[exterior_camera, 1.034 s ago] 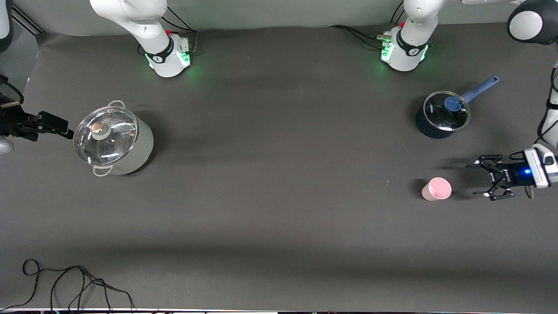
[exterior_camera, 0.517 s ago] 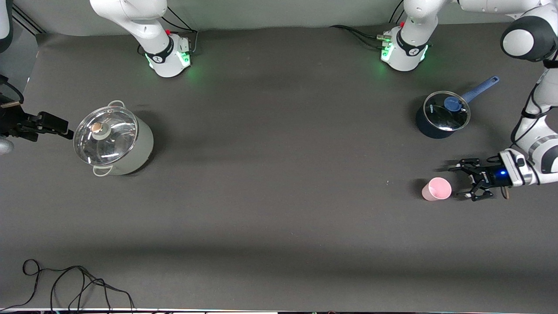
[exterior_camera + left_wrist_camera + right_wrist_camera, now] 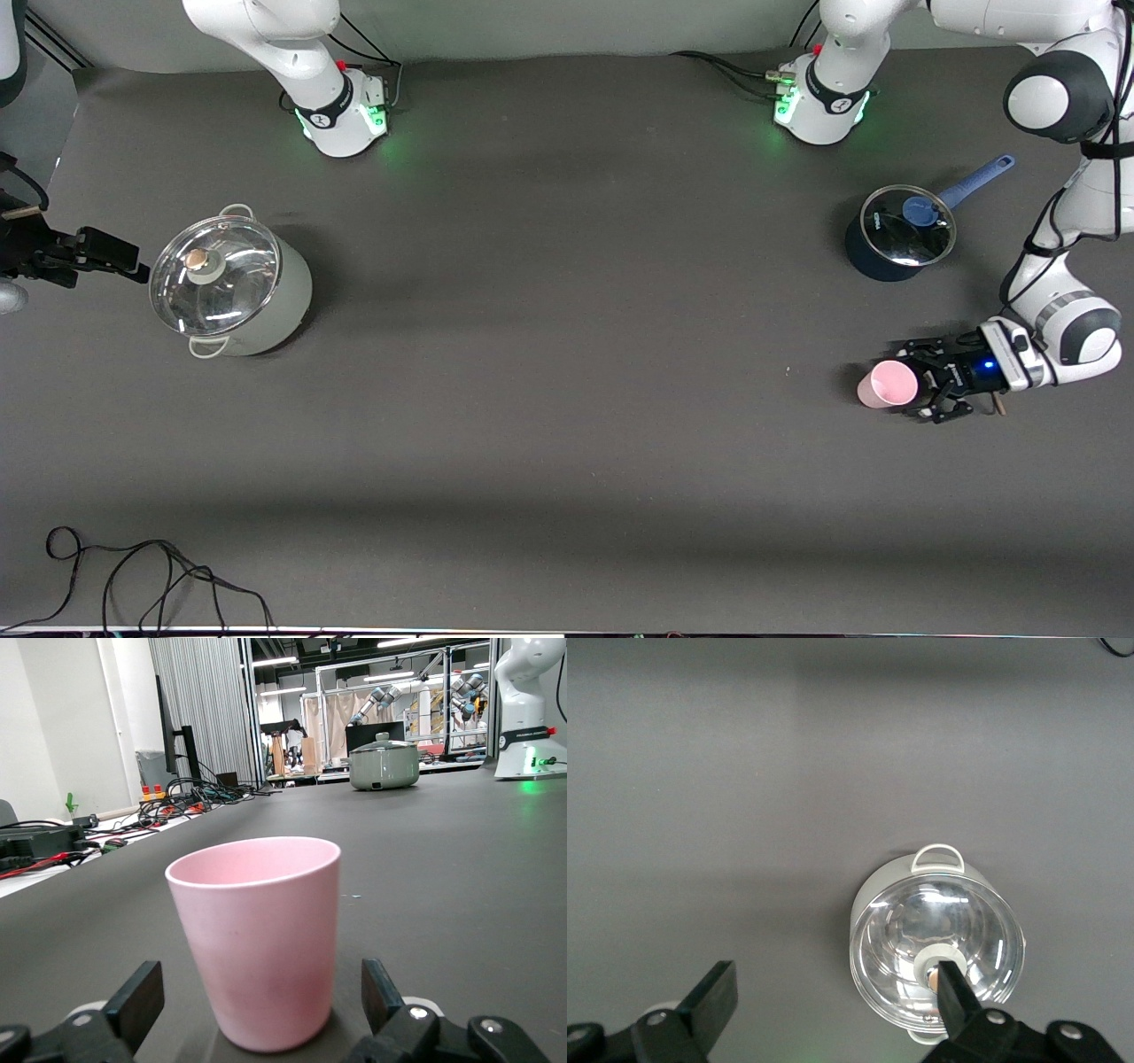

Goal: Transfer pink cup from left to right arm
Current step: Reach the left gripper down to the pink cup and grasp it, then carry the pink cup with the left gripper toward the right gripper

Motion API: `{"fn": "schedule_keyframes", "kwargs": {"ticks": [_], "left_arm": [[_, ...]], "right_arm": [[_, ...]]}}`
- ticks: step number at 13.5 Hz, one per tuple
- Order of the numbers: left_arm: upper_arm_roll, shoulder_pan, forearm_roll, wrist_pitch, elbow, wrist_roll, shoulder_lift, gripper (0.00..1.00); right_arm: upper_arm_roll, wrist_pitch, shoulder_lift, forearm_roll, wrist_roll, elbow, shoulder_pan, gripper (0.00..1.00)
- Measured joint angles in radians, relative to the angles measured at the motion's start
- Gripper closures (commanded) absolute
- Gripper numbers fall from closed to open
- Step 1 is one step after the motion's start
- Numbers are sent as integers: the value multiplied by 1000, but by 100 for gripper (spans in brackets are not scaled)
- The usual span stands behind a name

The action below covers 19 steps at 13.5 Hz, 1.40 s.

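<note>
Standing upright on the table (image 3: 567,425) toward the left arm's end, the pink cup (image 3: 886,385) sits between the spread fingers (image 3: 137,1001) of the left pincer (image 3: 917,383), which is released and not touching it. The right pincer (image 3: 106,257) waits up in the air, also released, beside the grey pot (image 3: 232,283). A blue saucepan (image 3: 899,235) stands farther from the front camera than the cup.
</note>
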Motion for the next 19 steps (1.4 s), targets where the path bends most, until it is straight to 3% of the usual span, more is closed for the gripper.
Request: {"fn": "schedule_keyframes", "kwargs": {"ticks": [3,4,7,9,14,19], "left_arm": [[-20,-5,-15,19,1,0,7,2],[-20,-7,-19,20,1,0,8,10],[-21,-17,-31,31,1,0,9,68],[-21,-38,-50,40,1,0,9,100],[-53,-79,-99,79,0,0,16,100],[-237,-186,-265,359,1,0,31,100]], "right_arm": [[0,0,0,0,0,0,0,0],[0,0,0,0,0,0,0,0],[0,0,0,0,0,0,0,0],[0,0,0,0,0,0,0,0],[0,0,0,0,0,0,0,0],[0,1,0,0,0,0,0,0]]}}
